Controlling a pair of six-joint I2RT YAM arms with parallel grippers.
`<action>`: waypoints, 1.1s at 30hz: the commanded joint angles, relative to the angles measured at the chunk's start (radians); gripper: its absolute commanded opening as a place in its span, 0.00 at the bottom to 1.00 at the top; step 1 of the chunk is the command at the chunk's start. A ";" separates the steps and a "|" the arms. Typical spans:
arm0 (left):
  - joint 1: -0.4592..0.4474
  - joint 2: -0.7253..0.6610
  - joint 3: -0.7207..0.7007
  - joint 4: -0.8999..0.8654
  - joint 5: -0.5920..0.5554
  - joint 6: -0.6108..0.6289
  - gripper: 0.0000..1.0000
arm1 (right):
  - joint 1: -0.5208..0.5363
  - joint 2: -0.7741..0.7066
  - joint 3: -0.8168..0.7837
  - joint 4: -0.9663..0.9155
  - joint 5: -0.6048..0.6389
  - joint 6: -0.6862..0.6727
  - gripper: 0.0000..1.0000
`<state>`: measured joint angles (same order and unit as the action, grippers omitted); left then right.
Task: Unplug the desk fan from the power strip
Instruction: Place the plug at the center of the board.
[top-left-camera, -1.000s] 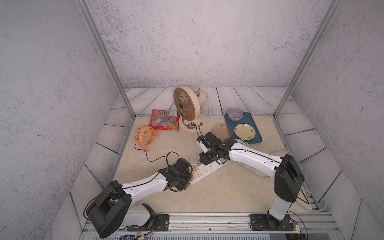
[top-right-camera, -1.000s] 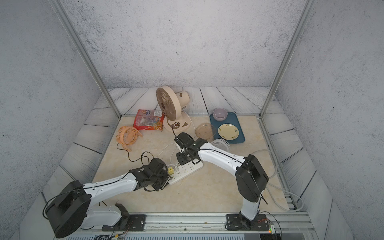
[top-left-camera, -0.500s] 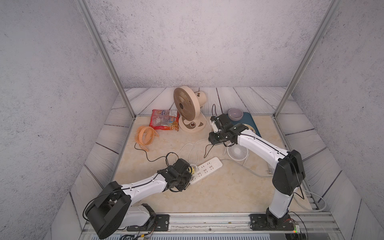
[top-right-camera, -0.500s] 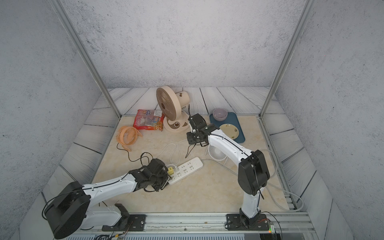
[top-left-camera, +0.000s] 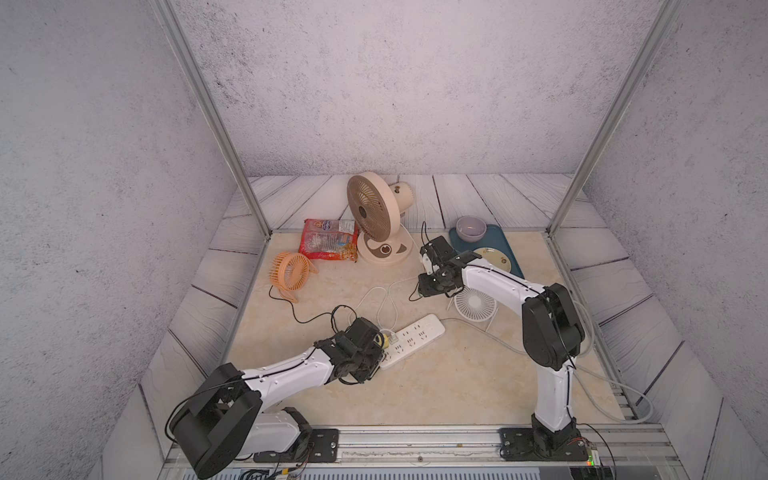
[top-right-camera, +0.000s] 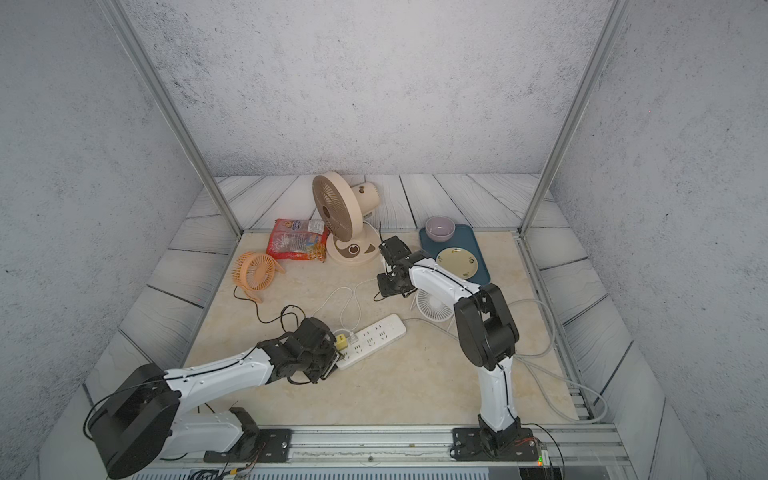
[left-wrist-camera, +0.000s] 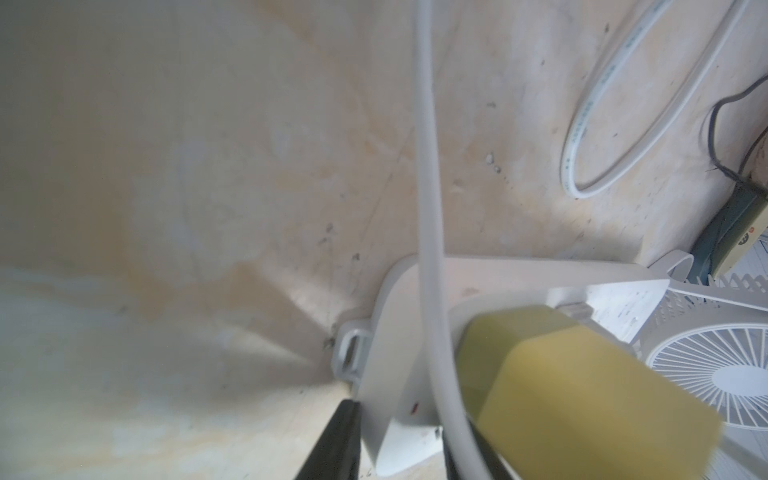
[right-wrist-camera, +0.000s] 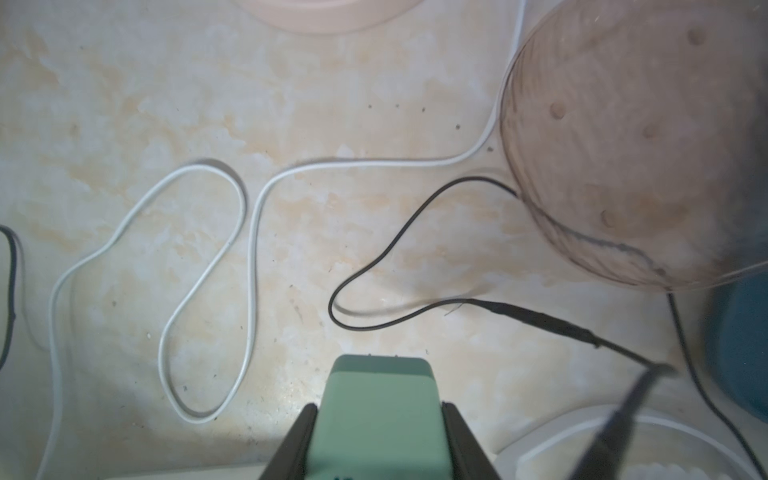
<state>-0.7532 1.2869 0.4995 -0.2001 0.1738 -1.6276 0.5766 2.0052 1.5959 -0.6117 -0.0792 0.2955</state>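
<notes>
Your long flat white plastic power strip (top-left-camera: 415, 334) points straight out of the left gripper (top-left-camera: 379, 356) clenched on its end. The right gripper (right-wrist-camera: 380, 409) grips a pale green plastic plug (right-wrist-camera: 380, 382).

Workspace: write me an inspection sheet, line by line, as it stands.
Surface: beige marbled tabletop, no spills seen.
Job's things: beige desk fan upright at the back; power strip flat, yellow plug in it.
Clutter: orange fan, snack packet, small white fan, clear bowl, blue tray holding purple bowl and plate.
Grippers: left gripper shut on the power strip's end; right gripper shut on a green plug, held clear of the strip.
Cables: white cable looped, black cable and grey cord trailing over the tabletop.
Surroundings: grey walls, metal posts.
</notes>
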 joint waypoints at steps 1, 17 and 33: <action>-0.017 0.079 -0.141 -0.407 -0.012 -0.016 0.37 | -0.016 0.007 -0.010 0.022 -0.060 0.001 0.33; -0.017 -0.018 -0.110 -0.450 -0.084 -0.003 0.49 | -0.045 0.026 -0.041 -0.015 -0.040 0.002 0.67; -0.017 -0.353 -0.002 -0.701 -0.273 -0.010 0.63 | 0.009 -0.225 0.008 -0.152 -0.165 -0.045 0.90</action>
<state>-0.7662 0.9958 0.5056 -0.7303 -0.0372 -1.6070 0.5556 1.8080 1.6157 -0.7109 -0.2081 0.2733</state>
